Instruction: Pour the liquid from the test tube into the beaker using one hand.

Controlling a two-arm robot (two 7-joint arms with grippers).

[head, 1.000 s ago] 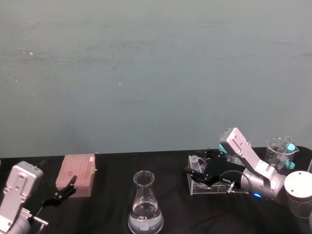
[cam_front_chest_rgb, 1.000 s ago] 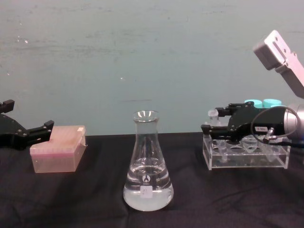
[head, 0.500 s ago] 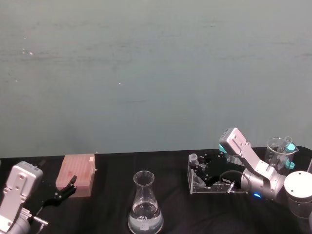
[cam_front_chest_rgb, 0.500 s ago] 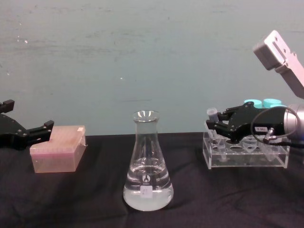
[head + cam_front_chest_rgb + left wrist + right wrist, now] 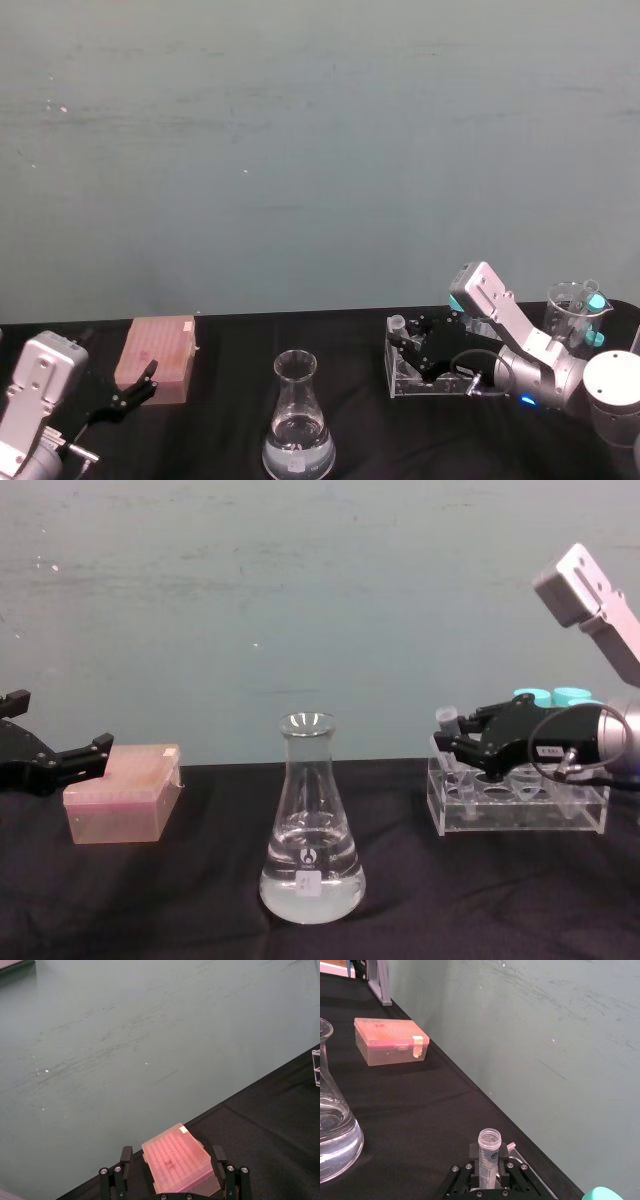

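Nearest me, at the front of the black surface [image 5: 150,900], the large clear glass conical flask [image 5: 311,830] with its narrow neck and flared rim stands upright. A pool of clear liquid [image 5: 311,885] lies in its wide base. Off to the left, the black left gripper [image 5: 95,746] hangs just beside a pale pink lidded plastic box [image 5: 125,795], its fingers spread and holding nothing.

Farther back on the right is the clear plastic tube rack [image 5: 520,805]. The small, slim, clear plastic test tube [image 5: 489,1141] stands upright in the end slot nearest the flask. The black right gripper [image 5: 450,745], on its silver-grey arm, has its fingers clenched on the tube just below the open rim. I can't make out how full the tube is from here.

I'd judge the tube light and stiff but smooth-walled, so it could slip or swivel between the fingers once tipped. The high hold looks fair for drawing it straight up out of the slot. The flask is glass and bottom-heavy, so it should stand steady, but its mouth is narrow and a knock on the rim could chip it.

Behind the gripper rise taller tubes with turquoise caps [image 5: 555,695], and a small glass beaker [image 5: 570,305] stands at the far right, before the grey-green wall [image 5: 300,150].
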